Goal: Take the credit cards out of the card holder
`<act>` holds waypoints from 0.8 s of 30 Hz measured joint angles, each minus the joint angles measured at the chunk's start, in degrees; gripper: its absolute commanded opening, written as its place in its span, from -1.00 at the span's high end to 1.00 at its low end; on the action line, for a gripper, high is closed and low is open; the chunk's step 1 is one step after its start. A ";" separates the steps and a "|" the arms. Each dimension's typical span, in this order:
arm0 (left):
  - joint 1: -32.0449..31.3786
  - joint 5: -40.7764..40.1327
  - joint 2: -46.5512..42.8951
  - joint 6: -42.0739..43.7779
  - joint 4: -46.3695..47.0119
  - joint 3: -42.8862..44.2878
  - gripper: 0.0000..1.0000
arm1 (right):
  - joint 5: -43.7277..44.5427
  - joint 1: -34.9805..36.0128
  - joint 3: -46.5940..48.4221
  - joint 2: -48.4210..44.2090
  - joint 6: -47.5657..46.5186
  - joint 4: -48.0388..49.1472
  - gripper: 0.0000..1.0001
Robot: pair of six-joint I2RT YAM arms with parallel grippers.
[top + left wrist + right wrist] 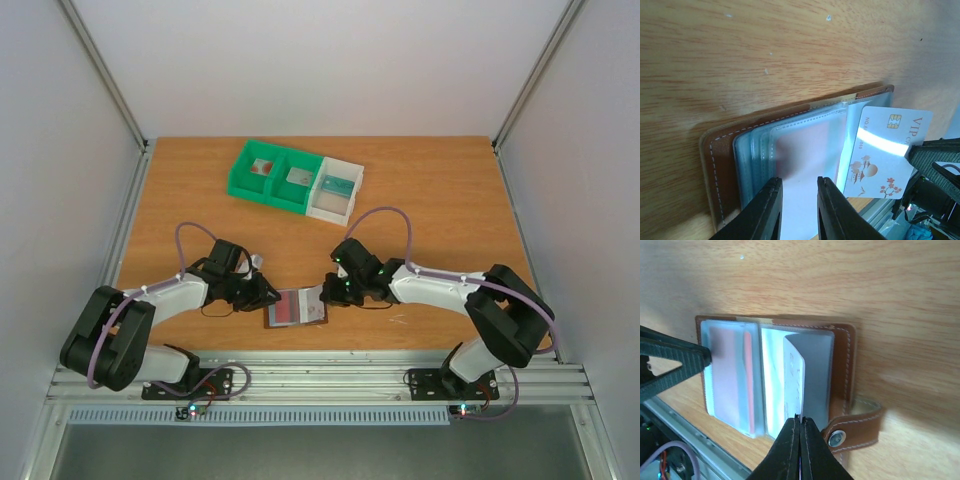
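Observation:
The brown card holder (296, 322) lies open near the table's front edge, grey-blue pockets up, its snap tab (855, 422) at the right. A red/pink card (802, 150) sits in a left pocket; it also shows in the right wrist view (725, 372). My right gripper (800, 418) is shut on the edge of a white card (794, 377) with a chip and "VIP" print (887, 150), holding it tilted up over the right pockets. My left gripper (799, 182) is open, its fingers over the left pockets above the pink card. In the top view both grippers (268, 296) (327, 291) flank the holder.
A green bin (270, 175) joined to a white bin (335, 188) stands at the back centre, with small cards inside. The metal rail at the table's front edge (320, 380) runs just in front of the holder.

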 measured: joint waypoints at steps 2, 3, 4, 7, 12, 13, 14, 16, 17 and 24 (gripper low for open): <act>0.00 0.00 0.04 0.00 0.02 0.00 0.56 | 0.96 0.00 0.07 -0.96 -0.90 -2.14 0.98; 0.00 0.02 0.09 0.00 0.02 0.02 0.56 | 1.38 0.00 0.09 -1.42 -1.27 -3.17 0.98; 0.00 0.04 0.09 0.00 0.02 0.02 0.56 | 1.81 0.00 0.11 -1.79 -1.68 -4.09 0.98; 0.00 0.04 0.20 -0.02 0.00 0.11 0.56 | 3.30 0.00 0.13 -2.45 -2.69 -6.40 0.98; 0.00 0.00 0.33 -0.15 -0.02 0.42 0.47 | 4.74 0.00 0.70 -2.45 -4.24 -8.61 0.98; -0.02 -0.02 0.31 -0.20 -0.13 0.52 0.44 | 4.74 0.00 0.85 -2.47 -4.63 -8.74 0.98; -0.02 -0.07 0.22 -0.24 -0.26 0.61 0.41 | 4.68 0.00 1.03 -2.49 -4.92 -8.81 0.98; -0.02 -0.70 -0.31 -0.20 -1.01 0.79 0.33 | 4.48 0.00 1.22 -2.64 -5.53 -8.83 0.98; -0.02 -1.16 -0.83 -0.22 -1.84 0.81 0.29 | 4.22 0.00 1.25 -2.89 -5.88 -8.85 0.98; 0.00 -2.29 -7.69 0.81 -9.51 3.13 -0.05 | 1.14 -0.04 1.73 -5.64 -8.74 -9.60 0.98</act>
